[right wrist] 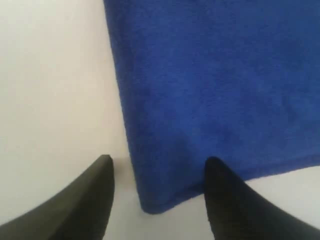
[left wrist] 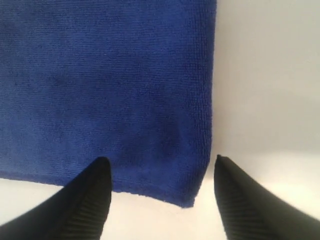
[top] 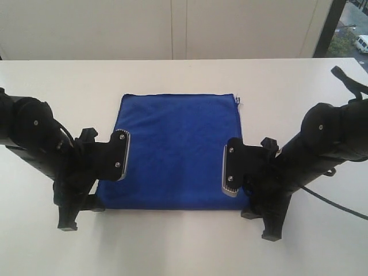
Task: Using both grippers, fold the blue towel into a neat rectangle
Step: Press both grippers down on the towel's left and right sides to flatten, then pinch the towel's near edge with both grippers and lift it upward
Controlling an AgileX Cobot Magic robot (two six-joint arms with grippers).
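The blue towel (top: 175, 149) lies flat on the white table (top: 57, 80), with a small tag (top: 238, 101) at its far right corner. My left gripper (top: 80, 213) stands open over the towel's near left corner (left wrist: 192, 197); one finger is above the cloth, the other above bare table, and nothing is held. Open as well, my right gripper (top: 260, 223) straddles the near right corner (right wrist: 150, 205) in the same way. In the left wrist view the gripper (left wrist: 160, 165) frames the corner, as does the gripper (right wrist: 159, 162) in the right wrist view.
A black strap-like piece at the far right is part of the right arm, and a black cable (top: 333, 204) trails from the right arm. A pale wall (top: 172, 29) runs behind the table's far edge.
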